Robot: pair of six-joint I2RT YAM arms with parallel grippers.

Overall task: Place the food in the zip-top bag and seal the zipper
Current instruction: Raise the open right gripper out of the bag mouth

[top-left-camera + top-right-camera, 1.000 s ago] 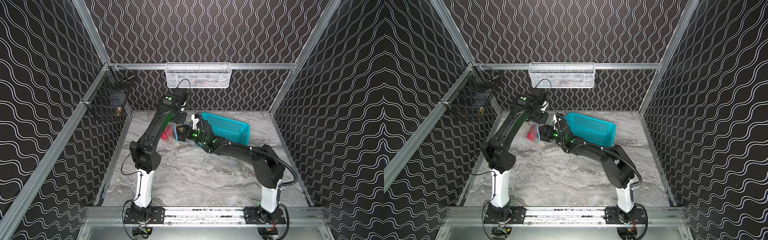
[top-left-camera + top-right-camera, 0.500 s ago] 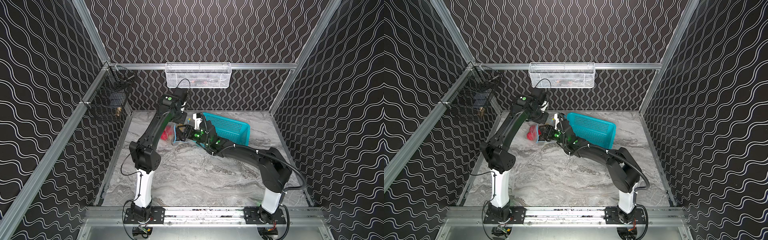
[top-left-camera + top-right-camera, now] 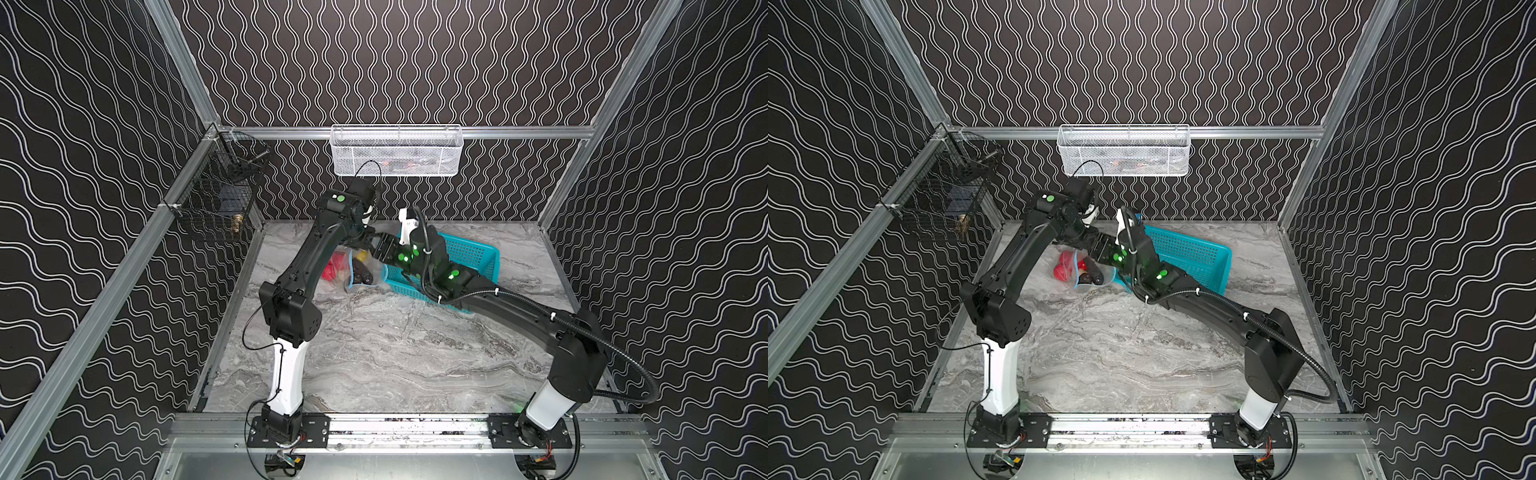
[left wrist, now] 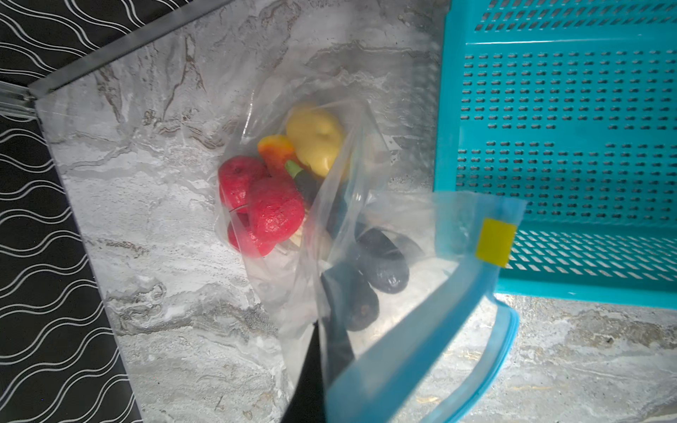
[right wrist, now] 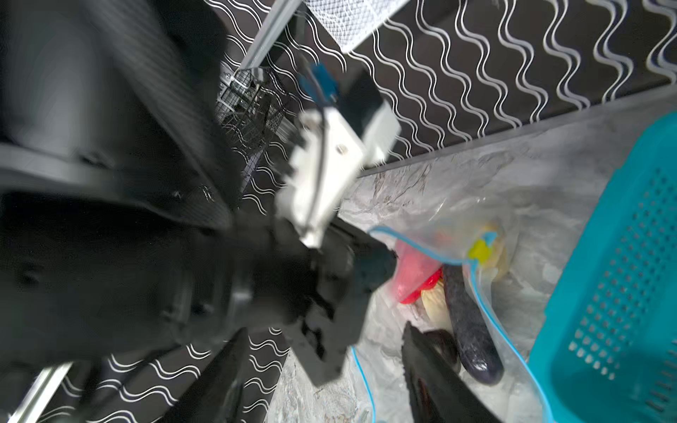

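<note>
The clear zip-top bag [image 4: 271,289] lies at the back left of the table beside the teal basket, also seen in a top view [image 3: 357,270]. Inside it sits food: red round pieces [image 4: 271,214], a yellow potato [image 4: 317,141] and a dark elongated one [image 4: 381,262]. My left gripper [image 4: 322,329] is shut on the bag's mouth edge, lifting the blue zipper [image 4: 414,337]. The yellow slider [image 4: 495,241] sits at one end. My right gripper [image 5: 322,344] stands open at the bag's mouth, one finger [image 5: 414,340] next to a dark piece [image 5: 472,329].
A teal perforated basket [image 3: 469,257] lies tilted right of the bag, partly under my right arm. A white wire basket [image 3: 395,149] hangs on the back wall, and a black wire basket [image 3: 216,199] on the left rail. Both wrists crowd together above the bag.
My right arm has stretched out, its elbow swinging right and lower, while its jaws narrowed a little at the bag mouth. The left arm has held still.
</note>
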